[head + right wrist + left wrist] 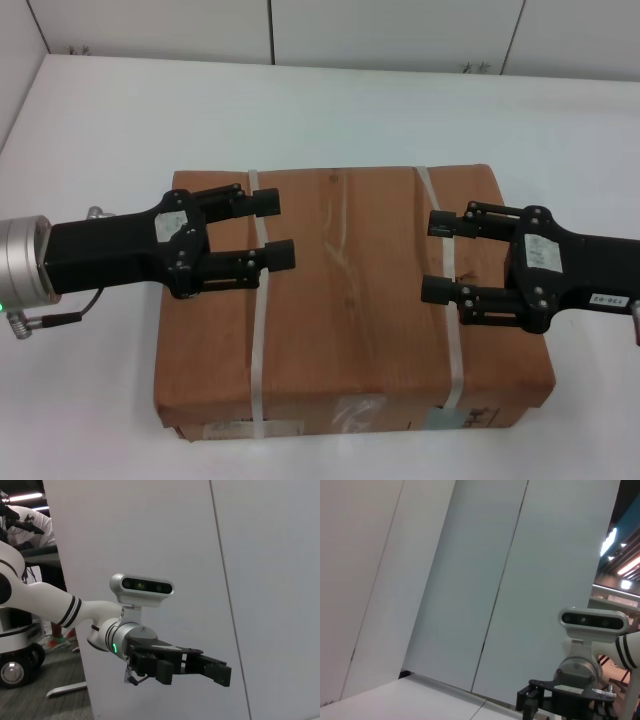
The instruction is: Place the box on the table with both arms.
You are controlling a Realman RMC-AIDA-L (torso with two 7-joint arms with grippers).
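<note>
The box (350,300), flat and wrapped in brown paper with two white straps, lies on the white table (100,130). Labels and clear tape show on its near side. My left gripper (275,229) is open and empty over the box's left half, above the left strap. My right gripper (435,256) is open and empty over the right half, above the right strap. The two grippers point at each other with a wide gap between them. The right wrist view shows the left arm (150,650) against a wall panel. The left wrist view shows the right arm (580,690). Neither wrist view shows the box.
White wall panels (400,30) stand behind the table's far edge. White tabletop shows on the far side of the box and to its left and right. The box's near edge lies close to the bottom of the head view.
</note>
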